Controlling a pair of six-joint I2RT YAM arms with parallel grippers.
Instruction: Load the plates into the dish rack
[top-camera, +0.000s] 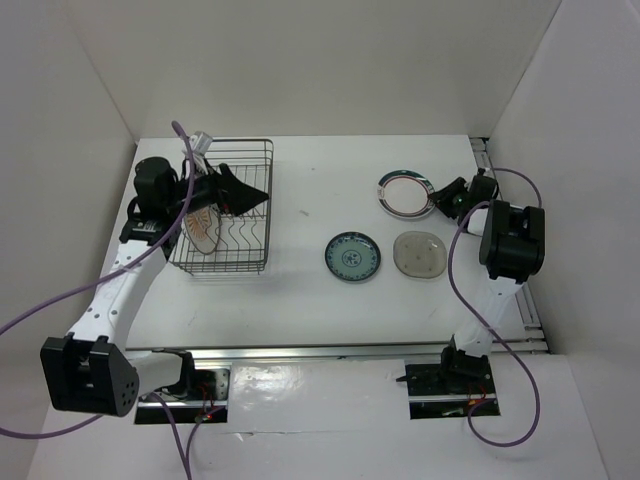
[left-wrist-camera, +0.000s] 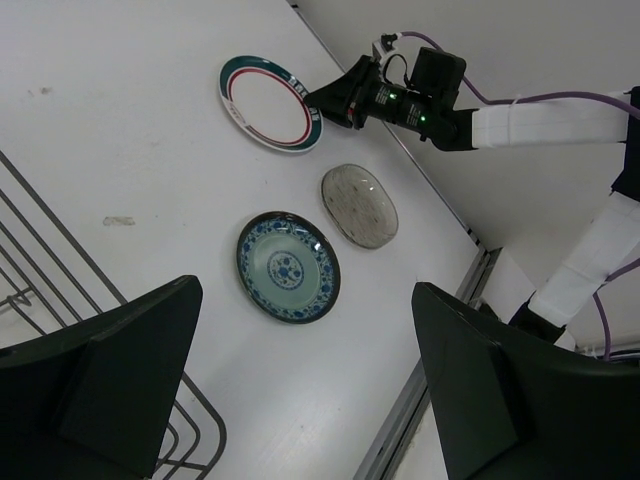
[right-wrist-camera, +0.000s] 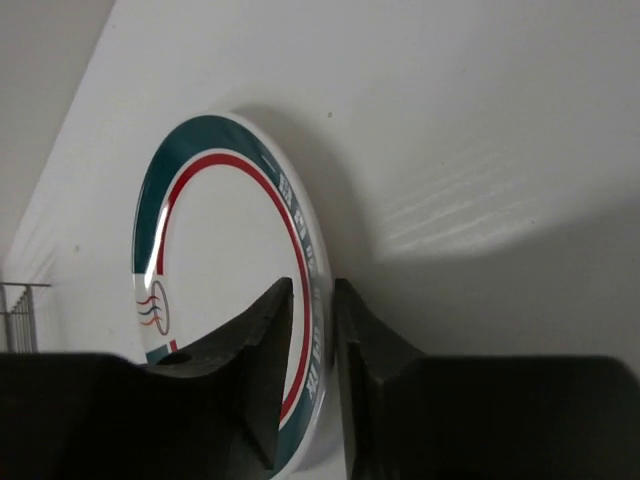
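Observation:
The dark wire dish rack stands at the left, with a white, orange-patterned plate upright among its prongs. My left gripper hovers over the rack, open and empty. Mid-table lie a blue-green patterned plate and a translucent grey-beige plate. A white plate with a teal and red rim lies at the back right. My right gripper is closing over its near rim, one finger above and one below.
White walls enclose the table on three sides. A metal rail runs along the right edge and another along the front edge. A corner of the rack shows far off in the right wrist view.

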